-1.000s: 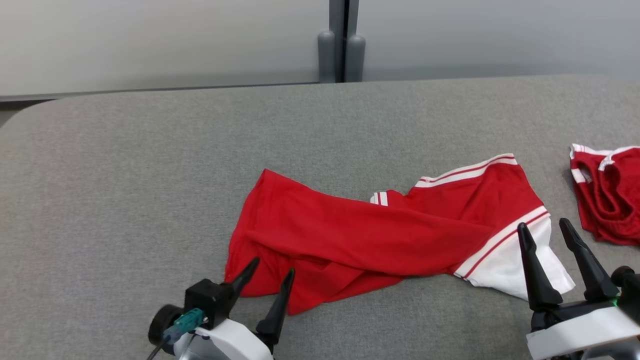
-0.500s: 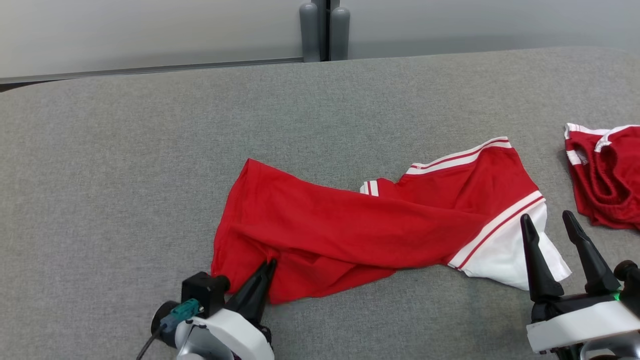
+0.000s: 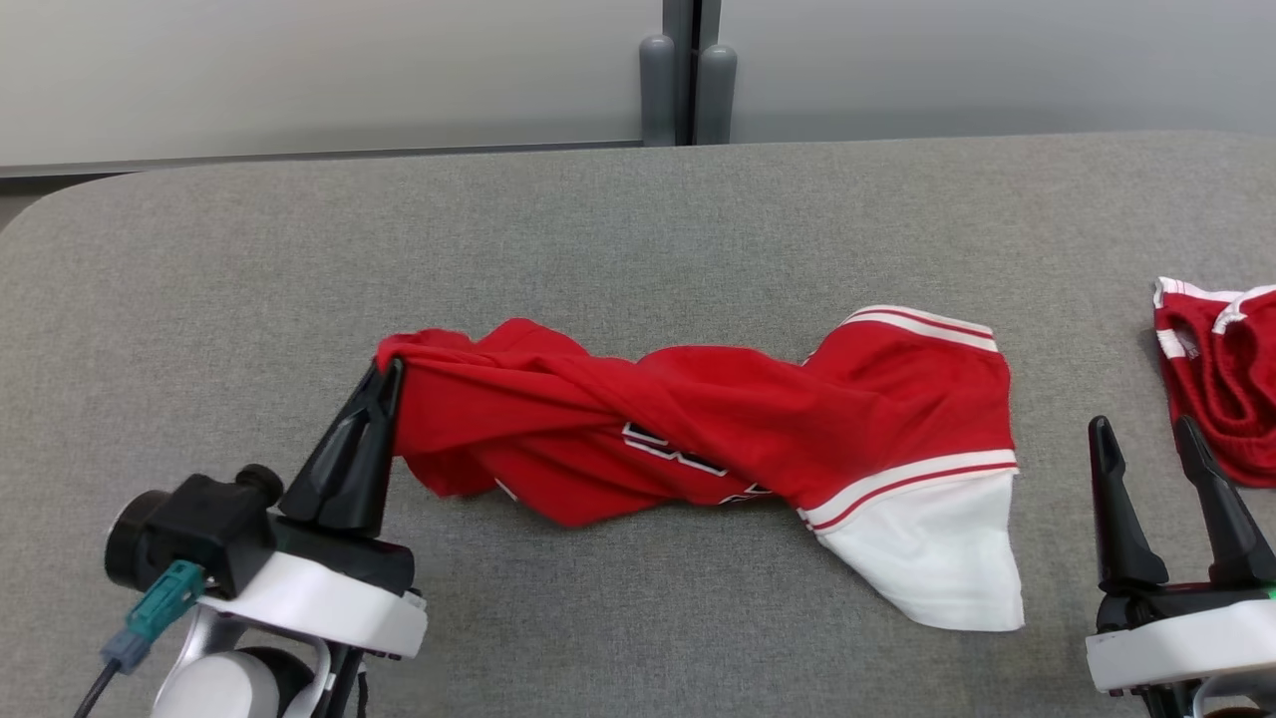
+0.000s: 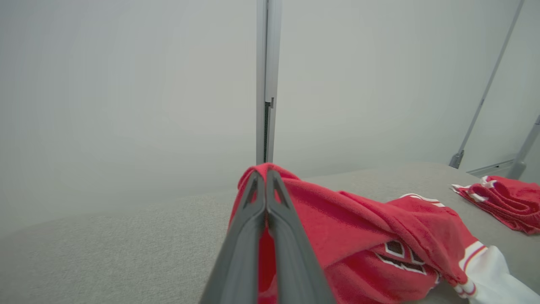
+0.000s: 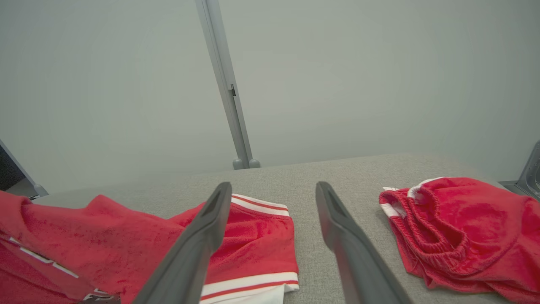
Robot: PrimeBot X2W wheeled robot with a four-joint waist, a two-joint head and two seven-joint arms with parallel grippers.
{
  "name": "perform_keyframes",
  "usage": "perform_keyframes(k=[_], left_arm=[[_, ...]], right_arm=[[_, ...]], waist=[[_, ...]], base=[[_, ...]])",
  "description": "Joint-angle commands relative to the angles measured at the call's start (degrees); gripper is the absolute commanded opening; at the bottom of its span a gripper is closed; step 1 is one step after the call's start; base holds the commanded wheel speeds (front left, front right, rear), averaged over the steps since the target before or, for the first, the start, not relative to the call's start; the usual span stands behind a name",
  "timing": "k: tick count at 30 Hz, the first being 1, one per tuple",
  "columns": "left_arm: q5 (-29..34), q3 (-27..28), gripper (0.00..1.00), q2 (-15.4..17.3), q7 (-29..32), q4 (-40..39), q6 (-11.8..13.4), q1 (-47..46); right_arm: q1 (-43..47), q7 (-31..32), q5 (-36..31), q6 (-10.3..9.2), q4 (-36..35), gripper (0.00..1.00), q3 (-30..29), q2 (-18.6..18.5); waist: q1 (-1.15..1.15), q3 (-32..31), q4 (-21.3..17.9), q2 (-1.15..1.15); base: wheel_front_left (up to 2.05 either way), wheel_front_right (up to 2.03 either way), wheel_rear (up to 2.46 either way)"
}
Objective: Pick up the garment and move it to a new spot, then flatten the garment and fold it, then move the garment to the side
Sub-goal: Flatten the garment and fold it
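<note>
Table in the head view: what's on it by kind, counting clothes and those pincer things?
Jersey: 1
Shorts: 1
Pincers: 2 (left pincer shut on the jersey, right pincer open)
Total: 4

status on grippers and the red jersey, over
Left gripper shut on red jersey corner, raised off the table. Right gripper open, holding nothing. Red shorts apart at right, nothing in the way.

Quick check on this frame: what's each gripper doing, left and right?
Left gripper: shut, pinching one raised end of the red garment.
Right gripper: open, holding nothing.
</note>
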Motion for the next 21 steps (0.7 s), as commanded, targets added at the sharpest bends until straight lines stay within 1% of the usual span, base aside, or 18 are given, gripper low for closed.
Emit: perform_keyframes(k=[1,7,9,14,15,17,18,20,21], left_arm=[[0.3,1.1,0.0,1.2,1.1,-2.3,1.0,0.9],[-0.7,2.2,0.0,2.6,4.2,-6.2,2.4,4.0],[-2.0,1.9,0.0,1.9,5.6,-5.8,3.2,7.0],[-4.6,1.3,0.0,0.2,5.9,-2.3,4.2,13.4],[-5.7,1.1,0.0,-0.6,5.8,-1.6,4.3,14.7],[-6.3,0.9,0.0,-0.8,5.8,0.8,4.3,16.9],[-7.7,0.8,0.0,-1.6,5.6,2.0,3.9,17.7],[-8.2,0.8,0.0,-1.7,5.0,5.3,3.4,18.9],[-9.4,0.8,0.0,-2.6,4.6,6.8,3.0,19.2]], right_arm=[[-0.2,-0.2,0.4,0.0,0.1,1.0,-0.2,0.0],[-0.5,-0.6,0.8,0.0,0.6,1.0,-0.2,0.0],[-0.4,-0.7,1.1,0.0,1.0,1.0,-0.1,0.0],[0.5,-0.6,1.3,0.0,1.3,1.0,-0.4,0.0],[0.7,-0.6,1.4,0.0,1.3,1.0,-0.6,0.0],[1.3,-0.3,1.4,0.0,1.2,1.0,-1.0,-0.1],[1.5,-0.1,1.4,0.0,1.2,1.0,-1.2,-0.1],[1.8,0.2,1.3,0.0,0.8,1.0,-1.6,0.0],[1.9,0.5,1.2,0.0,0.6,1.0,-1.6,0.0]], waist=[[0.0,-0.3,0.2,0.0],[0.0,-0.8,0.0,0.0],[0.0,-1.1,-0.1,0.0],[0.0,-1.7,0.5,0.0],[0.0,-1.9,0.7,0.0],[0.0,-2.2,1.2,0.0],[0.0,-2.4,1.5,0.0],[0.0,-2.7,2.1,0.0],[0.0,-2.9,2.3,0.0]], base=[[0.0,0.0,0.0],[0.0,0.0,0.0],[0.0,0.0,0.0],[0.0,0.0,0.0],[0.0,0.0,0.0],[0.0,0.0,0.0],[0.0,0.0,0.0],[0.0,0.0,0.0],[0.0,0.0,0.0]])
